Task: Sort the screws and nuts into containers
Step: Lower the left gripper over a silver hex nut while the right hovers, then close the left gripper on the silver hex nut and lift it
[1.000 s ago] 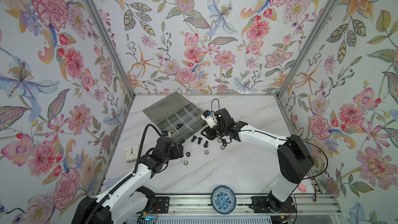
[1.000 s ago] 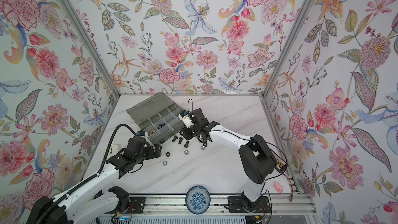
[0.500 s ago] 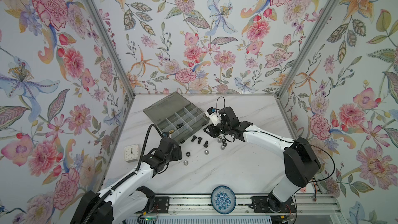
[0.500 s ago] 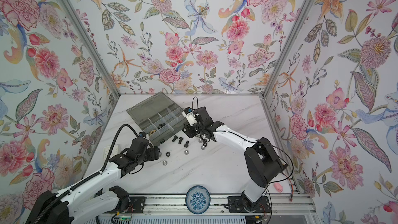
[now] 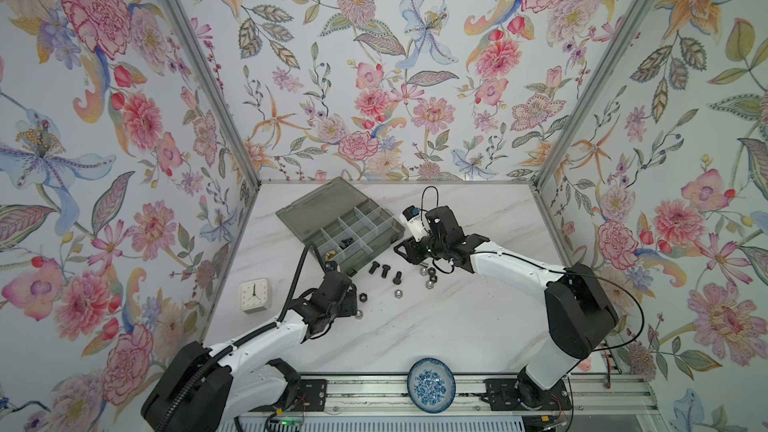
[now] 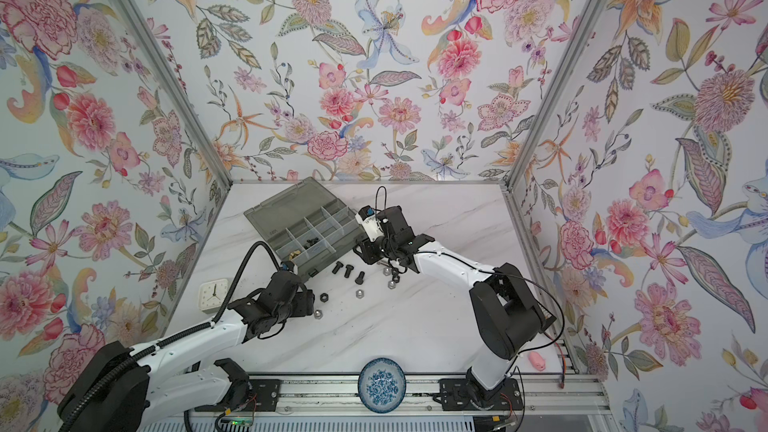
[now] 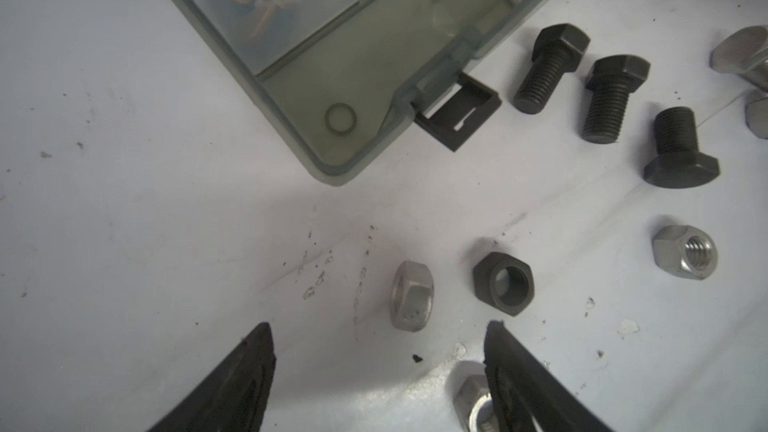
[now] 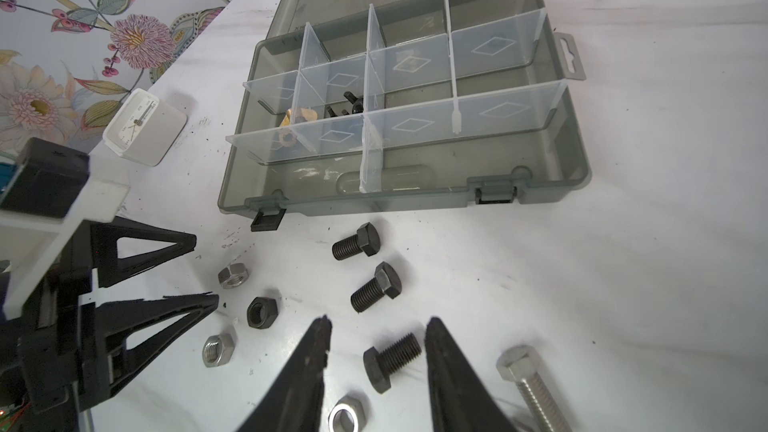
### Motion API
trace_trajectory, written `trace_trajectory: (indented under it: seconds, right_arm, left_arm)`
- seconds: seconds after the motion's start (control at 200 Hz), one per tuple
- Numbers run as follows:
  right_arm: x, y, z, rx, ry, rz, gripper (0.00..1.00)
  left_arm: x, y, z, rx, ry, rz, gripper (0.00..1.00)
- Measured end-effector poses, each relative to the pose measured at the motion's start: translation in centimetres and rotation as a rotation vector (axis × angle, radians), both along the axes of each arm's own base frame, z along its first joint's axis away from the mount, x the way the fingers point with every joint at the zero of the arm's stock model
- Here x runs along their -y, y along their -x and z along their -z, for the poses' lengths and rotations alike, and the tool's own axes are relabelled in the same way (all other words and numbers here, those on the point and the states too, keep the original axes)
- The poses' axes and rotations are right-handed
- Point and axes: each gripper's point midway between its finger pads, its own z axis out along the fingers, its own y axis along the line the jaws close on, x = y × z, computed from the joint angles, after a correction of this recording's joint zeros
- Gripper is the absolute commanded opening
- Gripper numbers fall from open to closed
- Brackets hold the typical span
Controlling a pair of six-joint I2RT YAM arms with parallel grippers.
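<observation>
The grey organizer box lies open, its containers split by clear dividers; one holds brass wing nuts, another black wing nuts. Three black screws and a silver screw lie in front of it among loose nuts. My left gripper is open low over the table, a silver nut just ahead of its tips and a black nut beside it. My right gripper is open, and one black screw lies untouched on the table well below its fingers.
A small white clock stands left of the left gripper. A blue-and-white dish sits at the front rail. The box's black latch juts out toward the screws. Flowered walls close in three sides.
The left gripper's jaws have narrowed and it has sunk a little toward the loose nuts. The right gripper has shifted slightly beside the box.
</observation>
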Motion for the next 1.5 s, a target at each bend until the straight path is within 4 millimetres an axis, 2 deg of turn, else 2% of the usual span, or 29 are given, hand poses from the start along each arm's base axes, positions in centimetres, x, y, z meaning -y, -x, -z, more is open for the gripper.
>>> trace_trajectory:
  seconds: [0.165, 0.325, 0.781, 0.896, 1.501]
  right_arm:
    - [0.3, 0.9, 1.7, -0.042, -0.007, 0.004, 0.40]
    - [0.6, 1.2, 2.7, -0.066, -0.004, 0.014, 0.40]
    - [0.3, 0.9, 2.9, -0.065, -0.014, 0.020, 0.40]
    - [0.3, 0.9, 3.4, -0.077, -0.009, 0.024, 0.40]
    - [0.3, 0.9, 3.4, -0.079, -0.010, 0.025, 0.40]
  left_arm:
    - [-0.2, -0.3, -0.1, 0.015, -0.009, -0.017, 0.68]
    - [0.1, -0.7, -0.1, 0.028, -0.003, -0.014, 0.65]
    - [0.9, -1.1, 1.7, -0.004, -0.013, 0.009, 0.57]
    - [1.0, -1.2, 1.8, -0.006, -0.016, 0.016, 0.50]
    - [1.3, -1.1, 2.2, -0.019, -0.027, 0.026, 0.36]
